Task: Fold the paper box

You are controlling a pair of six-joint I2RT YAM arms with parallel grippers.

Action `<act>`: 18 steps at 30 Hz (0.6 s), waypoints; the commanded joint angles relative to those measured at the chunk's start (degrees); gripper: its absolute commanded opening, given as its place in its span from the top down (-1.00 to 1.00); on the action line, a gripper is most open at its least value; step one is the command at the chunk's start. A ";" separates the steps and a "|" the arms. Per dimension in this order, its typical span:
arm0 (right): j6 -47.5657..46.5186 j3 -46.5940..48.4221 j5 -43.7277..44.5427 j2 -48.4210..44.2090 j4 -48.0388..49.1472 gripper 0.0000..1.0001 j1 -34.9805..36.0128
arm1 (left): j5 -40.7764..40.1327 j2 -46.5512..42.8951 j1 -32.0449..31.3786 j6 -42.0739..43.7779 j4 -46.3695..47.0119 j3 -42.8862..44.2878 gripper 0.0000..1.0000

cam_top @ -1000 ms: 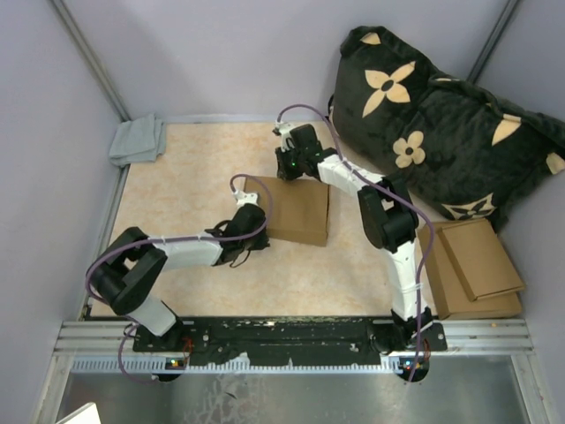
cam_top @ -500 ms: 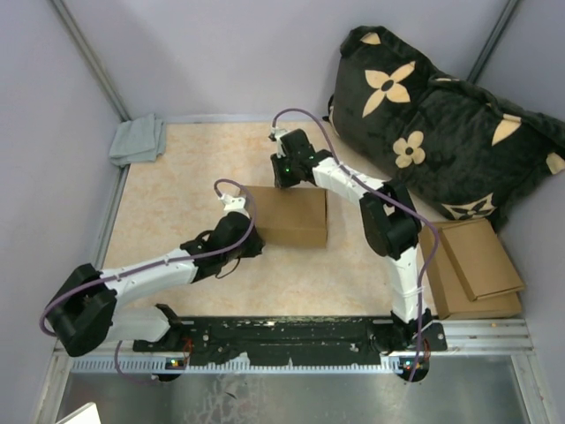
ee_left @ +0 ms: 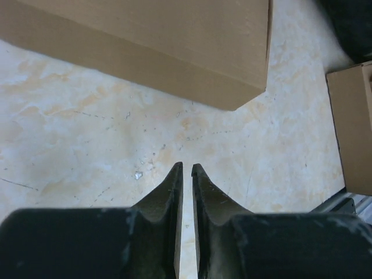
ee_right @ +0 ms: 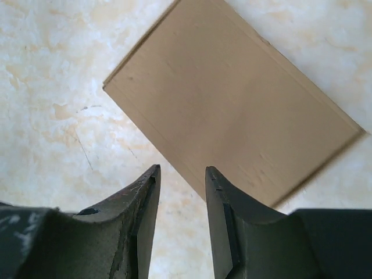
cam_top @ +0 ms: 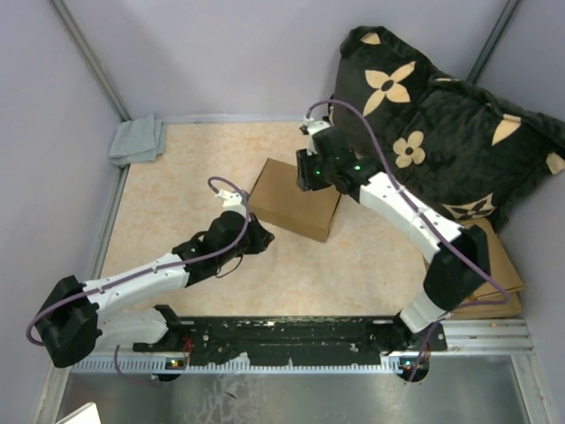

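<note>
Left end effector (ee_left: 186, 167) nearly closed, empty, low over desk (cam_top: 177, 177), just near-left of the paper box (cam_top: 291, 201). Box lies closed, flat, mid-desk. Right end effector (ee_right: 182, 170) fingers parted, empty, above box's far edge.

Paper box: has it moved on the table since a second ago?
Yes. The paper box has turned clockwise; its sides now run askew to the far table edge.

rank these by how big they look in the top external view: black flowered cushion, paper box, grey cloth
1. black flowered cushion, clearly the largest
2. paper box
3. grey cloth, the smallest, bunched in the far left corner
</note>
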 commanded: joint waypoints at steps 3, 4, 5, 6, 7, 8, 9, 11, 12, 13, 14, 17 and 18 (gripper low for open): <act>5.60 -18.77 -3.47 -12.17 6.72 0.28 -0.61 | -12.28 -3.17 0.49 5.01 3.19 4.22 0.45; 7.15 -24.44 -5.52 -13.70 9.44 0.31 -0.60 | -13.36 -1.88 1.07 7.05 4.05 6.53 0.40; 8.79 -28.35 -7.15 -15.30 12.41 0.33 -0.57 | -13.93 0.13 1.87 9.12 5.04 9.37 0.34; 10.51 -31.62 -8.41 -16.50 14.89 0.36 -0.58 | -13.79 2.73 2.91 10.76 5.74 12.15 0.31; 12.07 -34.33 -9.57 -17.56 17.45 0.39 -0.54 | -11.72 6.10 4.53 11.67 5.34 15.84 0.31; 13.18 -36.64 -10.62 -18.28 19.49 0.40 -0.34 | -9.19 9.41 6.20 12.59 5.19 19.30 0.32; 14.09 -38.19 -10.68 -18.84 20.70 0.42 -0.08 | -6.59 13.18 7.74 13.07 5.30 22.48 0.34; 15.32 -40.71 -10.05 -19.51 22.45 0.44 0.32 | -2.96 20.36 10.29 14.28 5.44 28.14 0.37; 15.76 -41.63 -9.77 -19.63 23.19 0.45 0.43 | -1.85 23.71 11.18 14.82 5.38 30.67 0.38; 15.93 -42.19 -9.17 -19.56 23.79 0.46 0.49 | -0.99 27.48 11.74 15.42 5.62 32.71 0.39; 16.03 -42.44 -8.43 -19.23 23.80 0.48 0.57 | 0.37 30.49 12.22 15.92 5.74 34.45 0.40; 16.28 -42.24 -5.15 -17.42 23.26 0.52 0.53 | 4.99 37.42 12.82 16.47 5.03 38.16 0.44; 16.46 -42.05 -3.92 -16.69 23.42 0.53 0.53 | 6.48 39.01 12.82 16.19 4.82 38.52 0.45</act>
